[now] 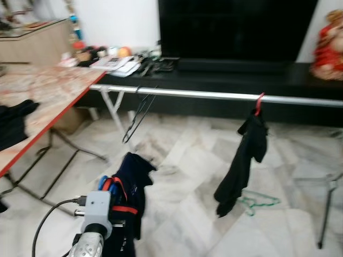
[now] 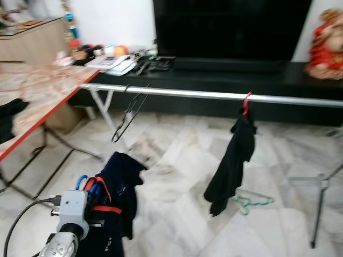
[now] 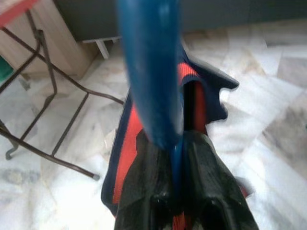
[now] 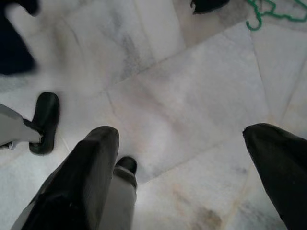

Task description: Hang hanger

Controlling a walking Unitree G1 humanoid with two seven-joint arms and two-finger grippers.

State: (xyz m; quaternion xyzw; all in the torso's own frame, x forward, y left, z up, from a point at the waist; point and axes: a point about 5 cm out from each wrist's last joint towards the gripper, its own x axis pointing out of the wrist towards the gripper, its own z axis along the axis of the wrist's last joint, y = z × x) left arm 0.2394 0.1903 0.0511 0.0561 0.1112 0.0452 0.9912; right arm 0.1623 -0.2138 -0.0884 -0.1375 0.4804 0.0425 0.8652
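My left gripper is shut on a blue hanger carrying a navy garment with red trim, held low in front of me, below and short of the rail. The silver rail runs across the room. On it hang an empty black hanger near its left end and a red hanger with a black garment further right. My right gripper hangs open over the marble floor, nothing between its fingers.
A red-edged table with a black cloth stands at my left. A green hanger lies on the floor under the black garment. The rack's leg stands at right, and a dark TV cabinet lies behind the rail.
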